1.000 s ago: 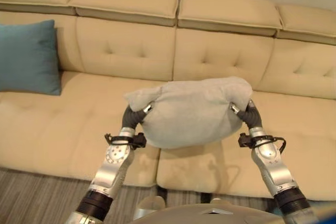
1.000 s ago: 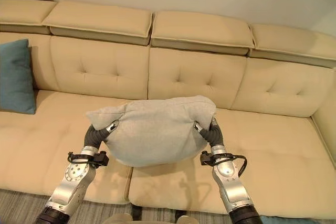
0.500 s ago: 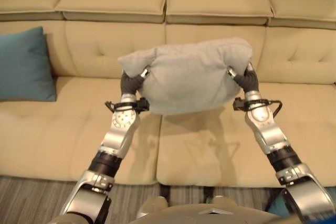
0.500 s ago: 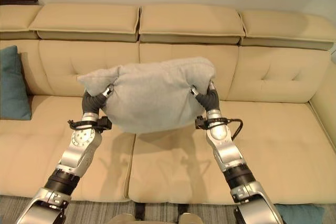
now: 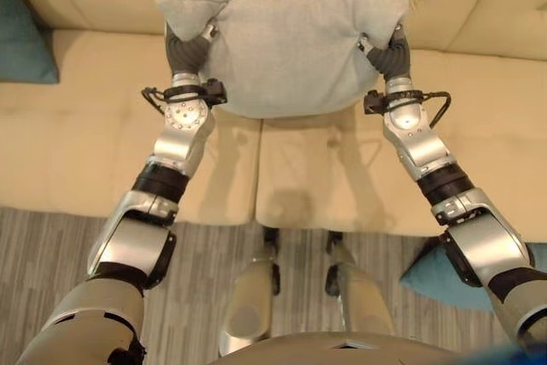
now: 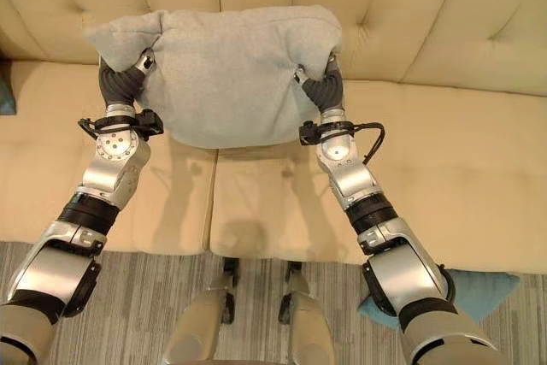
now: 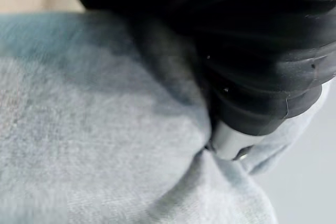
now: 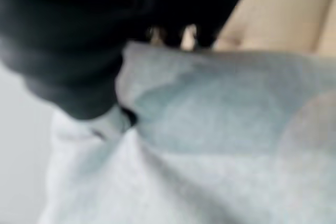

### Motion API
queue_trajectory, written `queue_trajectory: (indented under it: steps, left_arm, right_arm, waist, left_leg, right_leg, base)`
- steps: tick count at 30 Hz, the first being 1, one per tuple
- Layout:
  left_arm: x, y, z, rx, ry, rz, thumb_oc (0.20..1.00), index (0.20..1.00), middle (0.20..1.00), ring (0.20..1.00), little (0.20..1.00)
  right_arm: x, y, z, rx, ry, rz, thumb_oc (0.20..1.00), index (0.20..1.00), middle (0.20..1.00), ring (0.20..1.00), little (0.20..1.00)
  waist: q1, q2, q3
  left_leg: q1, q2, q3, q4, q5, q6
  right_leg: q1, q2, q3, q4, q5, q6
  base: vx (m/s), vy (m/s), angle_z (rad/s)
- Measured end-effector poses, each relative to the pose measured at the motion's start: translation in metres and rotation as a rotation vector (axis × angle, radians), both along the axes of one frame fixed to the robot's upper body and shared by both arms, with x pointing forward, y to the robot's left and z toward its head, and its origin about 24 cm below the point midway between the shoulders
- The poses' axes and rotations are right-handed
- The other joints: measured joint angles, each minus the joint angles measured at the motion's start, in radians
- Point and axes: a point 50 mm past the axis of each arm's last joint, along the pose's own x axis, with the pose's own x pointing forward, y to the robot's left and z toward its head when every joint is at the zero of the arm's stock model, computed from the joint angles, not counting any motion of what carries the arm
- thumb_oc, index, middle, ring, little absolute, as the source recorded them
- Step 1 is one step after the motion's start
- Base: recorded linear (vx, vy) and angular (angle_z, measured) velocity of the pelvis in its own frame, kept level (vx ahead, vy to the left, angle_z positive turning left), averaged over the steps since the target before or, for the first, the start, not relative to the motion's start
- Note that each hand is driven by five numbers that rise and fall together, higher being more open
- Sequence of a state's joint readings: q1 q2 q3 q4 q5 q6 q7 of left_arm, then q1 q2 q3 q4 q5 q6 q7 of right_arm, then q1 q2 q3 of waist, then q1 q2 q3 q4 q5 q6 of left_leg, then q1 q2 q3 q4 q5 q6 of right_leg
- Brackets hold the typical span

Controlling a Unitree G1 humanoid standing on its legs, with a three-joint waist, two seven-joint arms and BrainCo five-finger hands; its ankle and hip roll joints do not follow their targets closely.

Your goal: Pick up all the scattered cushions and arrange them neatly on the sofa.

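Grey cushion point(image 5: 286, 40): held above the sofa point(image 5: 77, 151) seat, against its backrest.
Left hand point(image 5: 186, 50): clamped on cushion's left end.
Right hand point(image 5: 386, 50): clamped on right end.

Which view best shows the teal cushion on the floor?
The left eye view: the teal cushion on the floor lies behind the right arm. The right eye view shows a smaller part. The wrist views face the grey cushion.

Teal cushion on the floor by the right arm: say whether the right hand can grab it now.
Probably not: the right hand and left hand both grip the grey cushion over the sofa, while the teal cushion lies behind.
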State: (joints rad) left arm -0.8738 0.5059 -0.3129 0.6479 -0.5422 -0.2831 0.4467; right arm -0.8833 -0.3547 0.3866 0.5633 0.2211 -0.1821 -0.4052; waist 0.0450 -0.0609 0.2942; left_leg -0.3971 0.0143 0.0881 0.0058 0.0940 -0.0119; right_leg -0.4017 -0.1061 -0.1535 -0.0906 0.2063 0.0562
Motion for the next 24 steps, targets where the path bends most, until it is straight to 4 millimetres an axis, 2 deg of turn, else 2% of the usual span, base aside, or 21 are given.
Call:
queue_trajectory:
  steps: [8, 9, 10, 11, 12, 13, 14, 18, 21, 24]
  left_arm:
    - [0.015, -0.013, 0.050, 0.027, -0.090, 0.007, 0.200, 0.200, 0.200, 0.200, 0.200]
    - [0.017, -0.014, 0.058, 0.046, -0.095, 0.012, 0.677, 0.677, 0.677, 0.677, 0.677]
    - [0.017, -0.016, 0.065, 0.048, -0.112, 0.011, 1.000, 1.000, 1.000, 1.000, 1.000]
    - [0.017, -0.017, 0.072, 0.045, -0.126, 0.019, 1.000, 1.000, 1.000, 1.000, 1.000]
    - [0.018, -0.016, 0.074, 0.050, -0.126, 0.028, 1.000, 1.000, 1.000, 1.000, 1.000]
    - [0.020, -0.016, 0.080, 0.057, -0.127, 0.043, 1.000, 1.000, 1.000, 1.000, 1.000]
    - [0.021, -0.014, 0.087, 0.060, -0.133, 0.059, 1.000, 1.000, 1.000, 1.000, 1.000]
    - [0.017, -0.016, 0.133, 0.120, -0.223, 0.084, 1.000, 1.000, 1.000, 1.000, 1.000]
    - [0.015, -0.011, 0.147, 0.143, -0.237, 0.114, 1.000, 1.000, 1.000, 1.000, 1.000]
    - [0.010, 0.003, 0.161, 0.125, -0.262, 0.136, 1.000, 1.000, 1.000, 1.000, 1.000]
  right_arm:
    - [0.012, -0.004, 0.044, 0.024, -0.108, -0.092, 0.200, 0.200, 0.200, 0.200, 0.200]
    - [0.014, -0.004, 0.049, 0.015, -0.113, -0.107, 0.200, 0.200, 0.200, 0.200, 0.200]
    - [0.015, -0.005, 0.056, 0.021, -0.131, -0.121, 0.200, 0.200, 0.200, 0.200, 0.200]
    - [0.016, -0.005, 0.063, 0.028, -0.147, -0.134, 0.291, 0.291, 0.291, 0.291, 0.291]
    - [0.017, -0.006, 0.067, 0.025, -0.152, -0.145, 0.442, 0.442, 0.442, 0.442, 0.442]
    - [0.018, -0.007, 0.072, 0.008, -0.166, -0.168, 0.925, 0.925, 0.925, 0.925, 0.925]
    - [0.020, -0.008, 0.078, -0.016, -0.179, -0.197, 1.000, 1.000, 1.000, 1.000, 1.000]
    - [0.022, -0.012, 0.117, -0.060, -0.251, -0.272, 1.000, 1.000, 1.000, 1.000, 1.000]
    - [0.026, -0.016, 0.122, -0.172, -0.240, -0.308, 1.000, 1.000, 1.000, 1.000, 1.000]
    - [0.027, -0.037, 0.138, -0.279, -0.240, -0.372, 1.000, 1.000, 1.000, 1.000, 1.000]
  waist:
    - [-0.004, 0.002, 0.001]
    - [-0.004, 0.002, 0.001]
    - [-0.006, 0.002, 0.001]
    - [-0.007, 0.003, 0.002]
    - [-0.008, 0.003, 0.002]
    - [-0.009, 0.004, 0.002]
    - [-0.009, 0.005, 0.002]
    - [-0.012, 0.009, 0.000]
    - [-0.010, 0.011, 0.000]
    - [-0.009, 0.020, 0.003]
  left_leg:
    - [-0.082, -0.003, -0.016, -0.002, 0.008, 0.002]
    - [-0.095, -0.005, -0.017, -0.004, 0.012, 0.002]
    - [-0.107, -0.006, -0.017, -0.004, 0.013, 0.002]
    - [-0.115, -0.007, -0.017, -0.008, 0.017, 0.002]
    - [-0.116, -0.007, -0.017, -0.014, 0.022, 0.002]
    - [-0.116, -0.008, -0.017, -0.026, 0.028, 0.000]
    - [-0.121, -0.009, -0.018, -0.035, 0.033, 0.000]
    - [-0.177, -0.012, -0.017, -0.039, 0.050, -0.001]
    - [-0.179, -0.012, -0.017, -0.038, 0.050, -0.001]
    - [-0.179, -0.012, -0.018, -0.039, 0.050, -0.001]
  right_leg:
    - [-0.078, -0.006, -0.004, 0.000, 0.004, -0.003]
    - [-0.089, -0.007, -0.004, 0.000, 0.004, -0.003]
    - [-0.101, -0.008, -0.004, 0.000, 0.004, -0.003]
    - [-0.111, -0.009, -0.004, 0.000, 0.004, -0.003]
    - [-0.114, -0.010, -0.004, 0.000, 0.004, -0.003]
    - [-0.120, -0.010, -0.005, 0.000, 0.004, -0.003]
    - [-0.130, -0.010, -0.004, 0.000, 0.004, -0.003]
    - [-0.189, -0.013, -0.004, 0.000, 0.015, -0.007]
    - [-0.194, -0.013, 0.002, 0.000, 0.015, -0.007]
    - [-0.196, -0.013, 0.002, 0.000, 0.015, -0.007]
  base:
    - [0.00, 0.044, 0.05]
    - [0.02, 0.016, 0.05]
    - [0.03, 0.025, 0.04]
    - [0.01, 0.031, 0.03]
    - [0.00, 0.000, 0.00]
    - [0.00, 0.000, 0.00]
    - [0.00, 0.000, 0.00]
    - [0.00, 0.000, 0.00]
    - [0.04, -0.015, -0.06]
    - [0.01, -0.007, -0.01]
